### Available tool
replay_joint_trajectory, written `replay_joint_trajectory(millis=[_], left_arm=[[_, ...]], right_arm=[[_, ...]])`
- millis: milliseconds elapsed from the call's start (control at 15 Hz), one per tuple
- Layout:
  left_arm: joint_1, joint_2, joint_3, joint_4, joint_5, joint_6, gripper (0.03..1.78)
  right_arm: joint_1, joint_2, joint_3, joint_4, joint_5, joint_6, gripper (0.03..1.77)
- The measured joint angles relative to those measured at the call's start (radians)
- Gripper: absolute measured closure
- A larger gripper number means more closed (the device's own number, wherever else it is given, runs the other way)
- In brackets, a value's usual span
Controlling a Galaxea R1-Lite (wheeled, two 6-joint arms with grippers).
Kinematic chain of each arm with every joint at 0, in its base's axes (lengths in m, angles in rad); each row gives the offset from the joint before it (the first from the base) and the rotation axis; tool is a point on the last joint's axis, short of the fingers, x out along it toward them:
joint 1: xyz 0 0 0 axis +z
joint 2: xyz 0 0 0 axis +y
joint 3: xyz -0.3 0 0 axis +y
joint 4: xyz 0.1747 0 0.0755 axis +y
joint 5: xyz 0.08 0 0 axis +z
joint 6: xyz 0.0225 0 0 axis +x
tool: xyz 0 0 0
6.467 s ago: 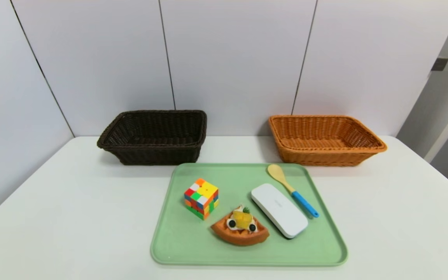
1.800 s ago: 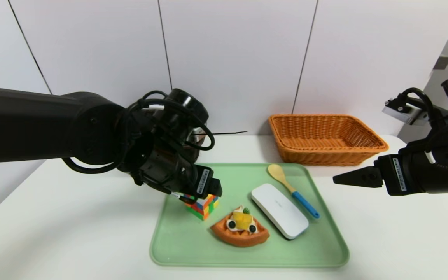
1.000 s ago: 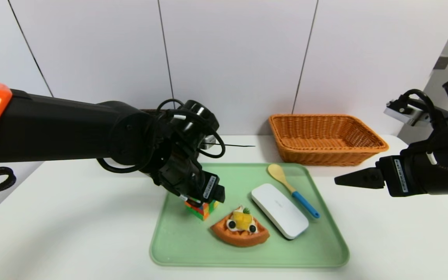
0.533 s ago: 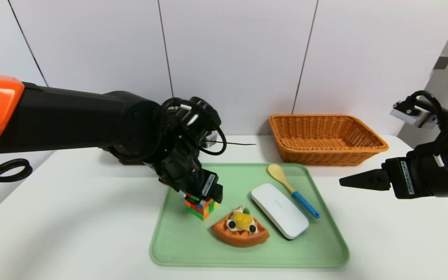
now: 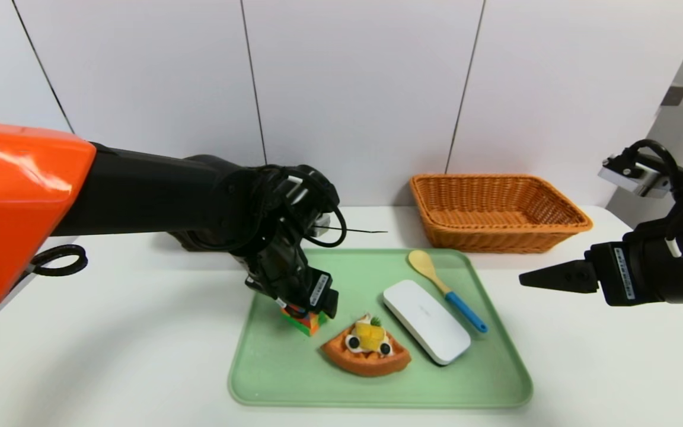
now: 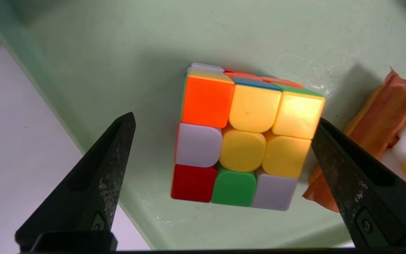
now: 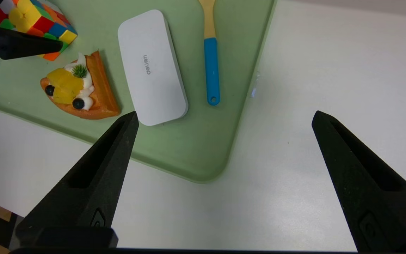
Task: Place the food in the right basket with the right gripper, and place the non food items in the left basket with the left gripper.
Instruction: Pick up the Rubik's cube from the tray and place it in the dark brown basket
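Cube [image 6: 245, 141] upright on tray [image 5: 377, 385], corner toward camera, no long axis; mixed stickers, yellow-dominated top. Left gripper [image 6: 224, 148] spread wide astride cube. Right gripper [image 7: 224, 148] agape, parked beside tray.

My left tool's black fingers [image 6: 97, 183]: matt, scuffed plastic. Multicoloured puzzle cube [image 6: 245, 141]: glossy smooth plastic tiles. Pale green tray [image 5: 282, 367]: satin plastic. Orange-tan basket [image 5: 495, 210]: woven wicker. White tabletop [image 5: 110, 332]: smooth, matt.

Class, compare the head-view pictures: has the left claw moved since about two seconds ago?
Yes. The left claw, open, has come down toward the green tray and now straddles the puzzle cube.
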State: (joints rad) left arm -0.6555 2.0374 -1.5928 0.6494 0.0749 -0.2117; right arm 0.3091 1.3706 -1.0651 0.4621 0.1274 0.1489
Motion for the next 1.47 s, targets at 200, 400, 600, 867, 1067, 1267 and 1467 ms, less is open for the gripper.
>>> replay_joint_trajectory(millis=[200, 400, 600, 867, 1067, 1267, 1467], left_arm=[[0.002, 0.006, 0.003, -0.001, -0.001, -0.001, 0.12], [0.002, 0.008, 0.003, -0.001, -0.005, 0.001, 0.38], [0.000, 0.008, 0.002, -0.003, -0.005, 0.001, 0.81], [0.000, -0.005, 0.002, -0.001, -0.004, -0.002, 0.84], [0.000, -0.048, 0.004, 0.001, -0.004, -0.002, 0.84], [0.000, -0.122, 0.000, -0.001, -0.004, 0.006, 0.84], [0.003, -0.207, -0.038, 0.001, -0.003, 0.013, 0.84]], right_arm=[[0.000, -0.004, 0.000, -0.001, 0.000, 0.013, 0.10], [0.000, -0.006, 0.000, -0.002, 0.000, 0.013, 0.10], [0.000, -0.009, -0.001, -0.002, 0.002, 0.013, 0.10], [0.000, -0.013, -0.001, -0.002, 0.002, 0.014, 0.10], [-0.001, -0.014, -0.001, -0.002, 0.001, 0.023, 0.10], [-0.001, -0.014, -0.001, -0.002, 0.001, 0.024, 0.10], [-0.001, -0.014, -0.004, -0.005, 0.002, 0.023, 0.10]])
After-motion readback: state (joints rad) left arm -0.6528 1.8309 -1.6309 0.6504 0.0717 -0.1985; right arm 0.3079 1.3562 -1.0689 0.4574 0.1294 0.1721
